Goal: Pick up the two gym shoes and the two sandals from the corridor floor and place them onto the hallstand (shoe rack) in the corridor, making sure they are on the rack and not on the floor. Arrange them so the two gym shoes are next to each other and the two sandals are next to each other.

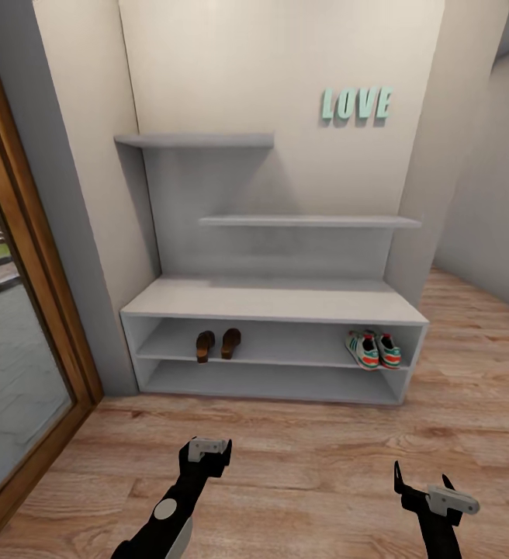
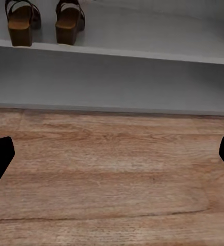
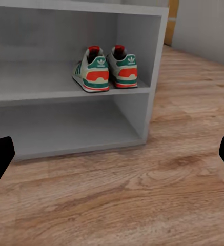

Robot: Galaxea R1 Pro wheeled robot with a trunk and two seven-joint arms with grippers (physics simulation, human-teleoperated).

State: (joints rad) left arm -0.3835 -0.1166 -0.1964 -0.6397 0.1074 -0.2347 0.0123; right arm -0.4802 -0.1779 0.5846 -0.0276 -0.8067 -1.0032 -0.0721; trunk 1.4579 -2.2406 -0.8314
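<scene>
Floor [image 2: 112,174], then shelved sandals [image 2: 42,20]

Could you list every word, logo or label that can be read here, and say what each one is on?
"LOVE": teal letters on the wall above the hallstand.
Heel tabs of the gym shoes: a white trefoil-like logo with a line of text under it, "adidas".
Sandals: no text visible.

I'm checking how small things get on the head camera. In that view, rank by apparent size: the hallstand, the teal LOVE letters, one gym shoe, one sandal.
1. Pale grey-white hallstand
2. Teal LOVE letters
3. Cream-white gym shoe
4. Brown leather sandal
</scene>
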